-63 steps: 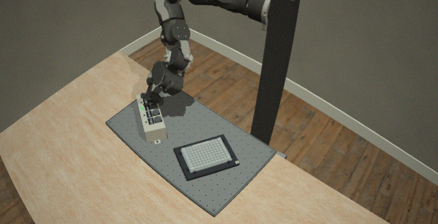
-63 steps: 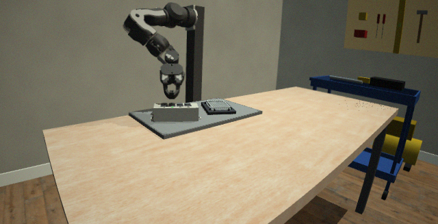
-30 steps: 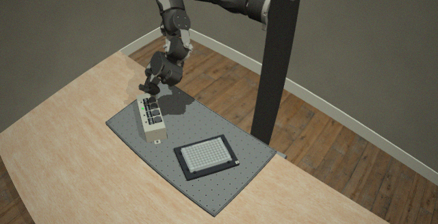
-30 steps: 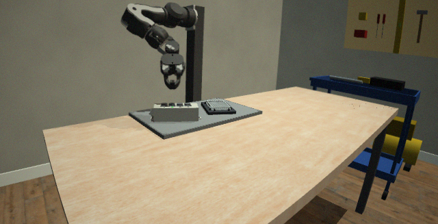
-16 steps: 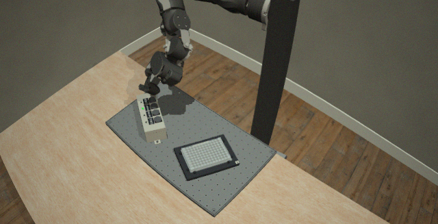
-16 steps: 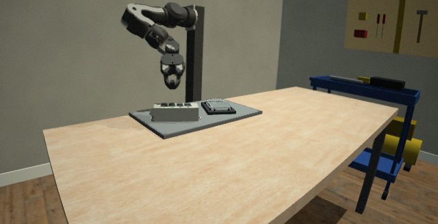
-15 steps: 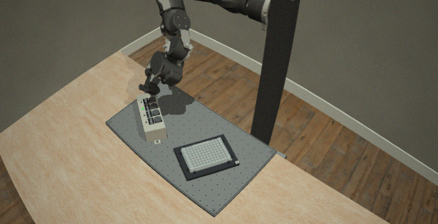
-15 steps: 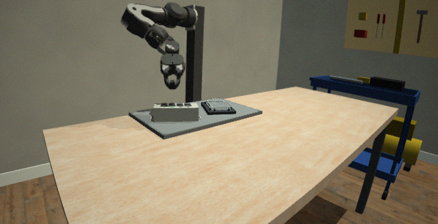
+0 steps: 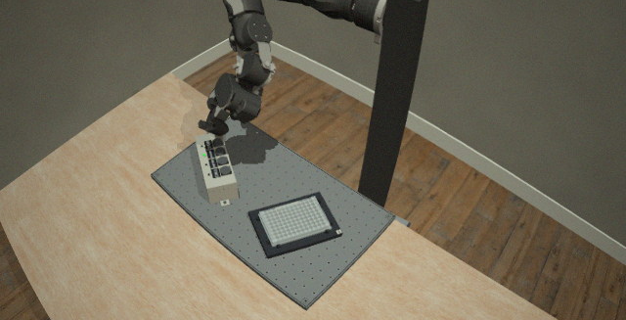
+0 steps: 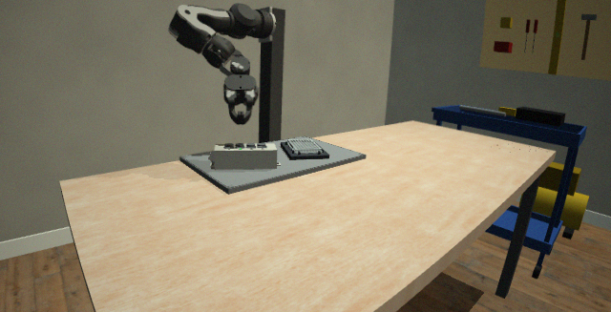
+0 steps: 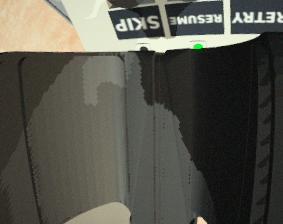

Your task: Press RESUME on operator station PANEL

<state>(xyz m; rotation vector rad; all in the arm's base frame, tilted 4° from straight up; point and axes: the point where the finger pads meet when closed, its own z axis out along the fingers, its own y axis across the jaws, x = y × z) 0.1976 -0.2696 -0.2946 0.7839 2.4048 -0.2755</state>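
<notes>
Through the wrist camera three printed labels are showing upside down along the top of the PANEL (image 11: pixel 92 23): SKIP (image 11: pixel 137 23) at about 12 o'clock in the frame, RESUME (image 11: pixel 194 19) at 1 and RETRY (image 11: pixel 260 16) at 2, each sitting under a dark round button. A green lamp (image 11: pixel 198 46) is glowing just below the RESUME label, right at the edge of the gripper's dark body. The fourth name is not reading in any view.

The top camera is giving what the wrist cannot: the cream PANEL box (image 9: pixel 216 169) is lying on the grey perforated baseplate (image 9: pixel 313 266), with one green dot (image 9: pixel 203 155) lit on its far-from-arm side. The gripper (image 9: pixel 213 125) is hanging over the box's 12 o'clock end, its fingers pressed fully together and holding nothing. The 96-well plate M06 (image 9: pixel 294 219) is resting in the black plate nest N1 (image 9: pixel 259 242), toward 4 o'clock from the box.

The exterior camera is showing the gripper (image 10: pixel 240 116) well above the box, not touching it.
</notes>
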